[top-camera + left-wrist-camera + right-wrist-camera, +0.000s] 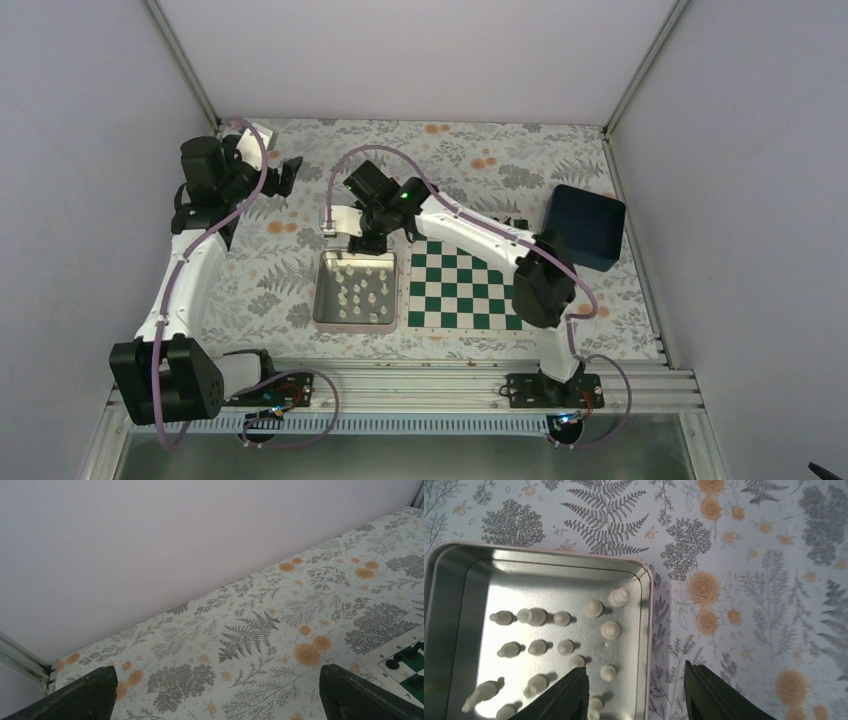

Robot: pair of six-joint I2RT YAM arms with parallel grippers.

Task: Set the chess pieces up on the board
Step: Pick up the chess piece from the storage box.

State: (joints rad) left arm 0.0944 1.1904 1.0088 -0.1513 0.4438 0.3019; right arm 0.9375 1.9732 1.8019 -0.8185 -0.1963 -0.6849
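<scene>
The green and white board (pixel 465 290) lies right of centre, with most of its squares bare. Its corner shows in the left wrist view (pixel 384 660) with a few black chess pieces (pixel 393 663) on it. Several cream-white chess pieces (pixel 362 290) stand in a silver metal tray (pixel 325 300), also seen in the right wrist view (pixel 610 629). My right gripper (pixel 372 243) (pixel 635 669) is open and empty. It hovers over the tray rim (pixel 644 630), with one finger above the pieces. My left gripper (pixel 290 172) (pixel 217 672) is open and empty over the far left tablecloth.
A dark blue box (pixel 585 225) stands at the board's far right corner. The floral tablecloth (pixel 280 260) covers the table. White walls close in the back and sides. My right arm stretches across the board's far edge.
</scene>
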